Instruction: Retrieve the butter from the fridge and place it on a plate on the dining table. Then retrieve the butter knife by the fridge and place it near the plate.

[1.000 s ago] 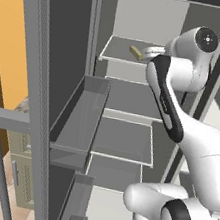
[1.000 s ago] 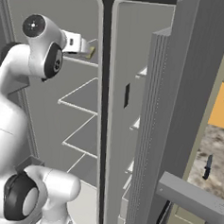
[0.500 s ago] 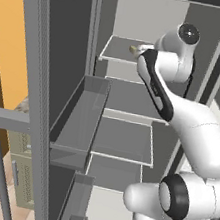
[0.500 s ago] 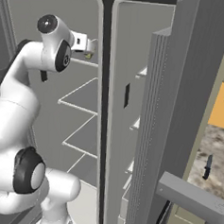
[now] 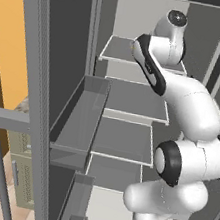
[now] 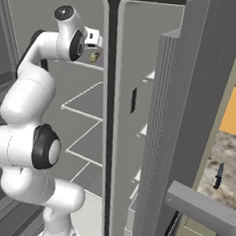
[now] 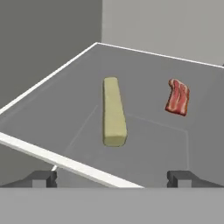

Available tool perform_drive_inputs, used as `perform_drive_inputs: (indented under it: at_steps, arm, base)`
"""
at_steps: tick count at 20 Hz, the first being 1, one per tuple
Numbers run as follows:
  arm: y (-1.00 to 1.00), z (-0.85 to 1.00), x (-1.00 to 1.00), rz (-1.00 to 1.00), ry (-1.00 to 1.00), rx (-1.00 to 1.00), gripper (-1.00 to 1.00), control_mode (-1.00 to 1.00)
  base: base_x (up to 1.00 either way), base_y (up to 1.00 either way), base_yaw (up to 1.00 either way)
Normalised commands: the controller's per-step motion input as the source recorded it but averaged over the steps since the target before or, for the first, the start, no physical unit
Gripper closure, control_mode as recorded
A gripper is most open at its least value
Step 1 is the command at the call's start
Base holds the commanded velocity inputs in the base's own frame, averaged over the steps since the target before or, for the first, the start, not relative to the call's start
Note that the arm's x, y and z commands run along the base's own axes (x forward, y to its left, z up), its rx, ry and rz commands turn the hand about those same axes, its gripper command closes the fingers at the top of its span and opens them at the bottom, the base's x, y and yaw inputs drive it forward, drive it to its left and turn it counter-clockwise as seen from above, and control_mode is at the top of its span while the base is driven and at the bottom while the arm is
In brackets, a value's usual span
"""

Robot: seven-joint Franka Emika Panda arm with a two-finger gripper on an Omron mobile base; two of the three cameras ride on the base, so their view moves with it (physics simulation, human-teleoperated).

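A simulated kitchen — a tall dark grey two-door fridge (image 5: 47,71) stands open, its grey shelves holding a pale yellow stick of butter (image 7: 113,111) and a red strip of bacon (image 7: 177,97); beside it runs a grey-brown mottled marble counter (image 6: 222,157).

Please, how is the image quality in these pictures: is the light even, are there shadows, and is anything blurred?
Hand view: even soft light; the pale yellow rectangular butter stick casts almost no shadow on the grey fridge shelf; edges slightly soft. Left base view: flat rendered shading, no glare. Right base view: the small dark butter knife is tiny, without detail.
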Motion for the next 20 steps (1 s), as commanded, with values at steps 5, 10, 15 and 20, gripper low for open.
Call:
perform_drive_inputs:
  at_steps: [5, 10, 15, 20]
  arm:
    - [0.01, 0.0, 0.54, 0.0, 0.11, 0.0, -1.0, -1.0]
    - [0.06, -0.01, 0.42, 0.0, 0.15, -0.01, -1.0, -1.0]
    - [0.06, -0.12, 0.35, 0.0, 0.13, 0.0, -1.0, -1.0]
    - [0.02, -0.23, 0.23, 0.0, 0.1, 0.0, -1.0, -1.0]
  base:
    - [0.0, 0.0, 0.0]
    - [0.0, 0.0, 0.0]
    - [0.0, 0.0, 0.0]
    - [0.0, 0.0, 0.0]
